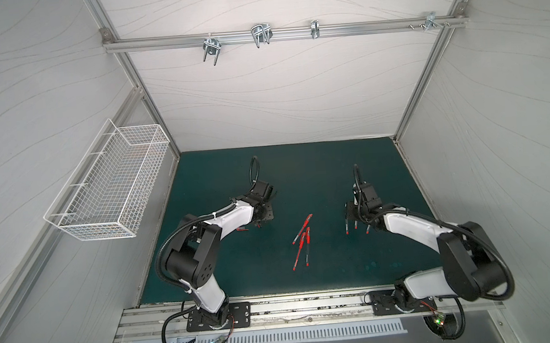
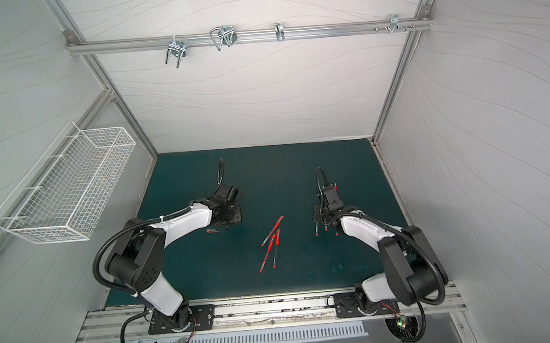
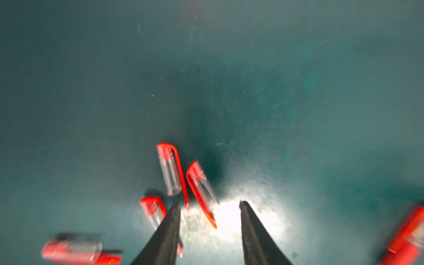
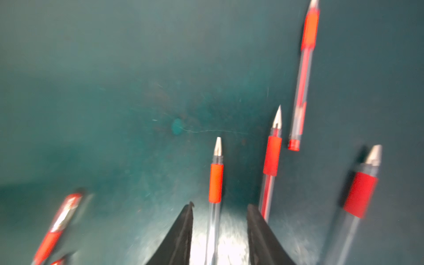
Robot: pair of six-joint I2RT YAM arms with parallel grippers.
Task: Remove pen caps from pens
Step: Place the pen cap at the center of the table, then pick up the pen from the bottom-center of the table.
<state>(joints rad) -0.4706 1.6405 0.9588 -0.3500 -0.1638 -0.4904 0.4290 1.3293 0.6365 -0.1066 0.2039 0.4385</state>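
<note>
Mat [image 1: 333, 175]: teal, scuffed; all our work lies flat on it.
Right gripper [image 4: 220, 204]: jaws parted astride a bare pen [image 4: 216, 181], not pinching.
Left gripper [image 3: 208, 203]: jaws parted, empty.
Capped pens [image 1: 301, 240]: mid-mat; light, stiff, slick, we judge; grip barrel and cap.
Pen caps [image 3: 169, 169]: loose beside left jaws.

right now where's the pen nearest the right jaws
Right wrist view: the slim clear uncapped pen with red grip lies on the green mat between the open right jaws.
</note>
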